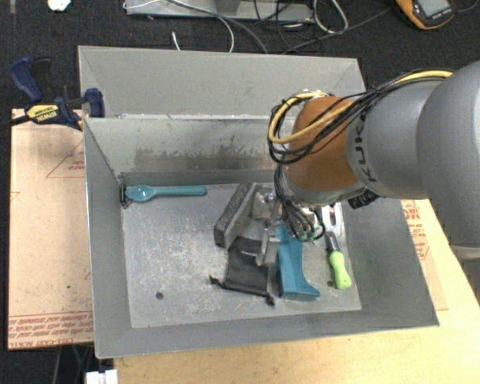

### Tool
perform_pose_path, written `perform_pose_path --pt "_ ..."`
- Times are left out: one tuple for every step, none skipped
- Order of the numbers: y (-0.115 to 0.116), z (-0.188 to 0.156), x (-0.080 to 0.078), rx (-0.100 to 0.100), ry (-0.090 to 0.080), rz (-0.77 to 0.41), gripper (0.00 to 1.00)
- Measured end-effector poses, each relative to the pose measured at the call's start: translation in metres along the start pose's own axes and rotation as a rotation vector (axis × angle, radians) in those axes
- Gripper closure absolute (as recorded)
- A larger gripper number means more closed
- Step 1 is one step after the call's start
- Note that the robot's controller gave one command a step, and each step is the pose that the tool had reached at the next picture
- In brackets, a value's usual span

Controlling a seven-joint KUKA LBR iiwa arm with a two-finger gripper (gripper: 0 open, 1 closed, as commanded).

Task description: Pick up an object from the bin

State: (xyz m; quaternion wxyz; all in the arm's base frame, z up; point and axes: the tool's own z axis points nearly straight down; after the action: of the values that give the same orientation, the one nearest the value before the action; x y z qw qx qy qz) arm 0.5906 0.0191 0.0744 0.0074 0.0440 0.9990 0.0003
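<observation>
the gripper (270,229) is down low in the grey metal bin (176,246), under the arm's orange cover (324,154), in the middle of a tight cluster just right of the bin's centre. whether it is open or closed cannot be told from this angle, and nothing can be seen held in it. nearest to it are a grey block (230,214) lying aslant just to its left, a black flat piece (244,269) just in front of it, and a blue plastic piece (292,274) touching the black one on the right. which of the three it is meant for is unclear.

the likely trouble is that crowding. closing here could catch two things at once, nip only an edge so the thing slips on the lift, or shove the block aside. a green-handled tool (338,270) lies just beside the cluster on the right and could be knocked. the bin also holds a teal spoon (164,191), well apart by the back wall at the left.
</observation>
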Motion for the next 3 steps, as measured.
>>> perform_pose_path --pt "-0.0396 0.0033 0.0275 -0.001 0.003 -0.034 1.00" --pt "-0.0396 0.0033 0.0275 -0.001 0.003 -0.034 1.00" --pt "-0.0395 0.0017 0.0278 -0.001 0.003 -0.049 1.00"
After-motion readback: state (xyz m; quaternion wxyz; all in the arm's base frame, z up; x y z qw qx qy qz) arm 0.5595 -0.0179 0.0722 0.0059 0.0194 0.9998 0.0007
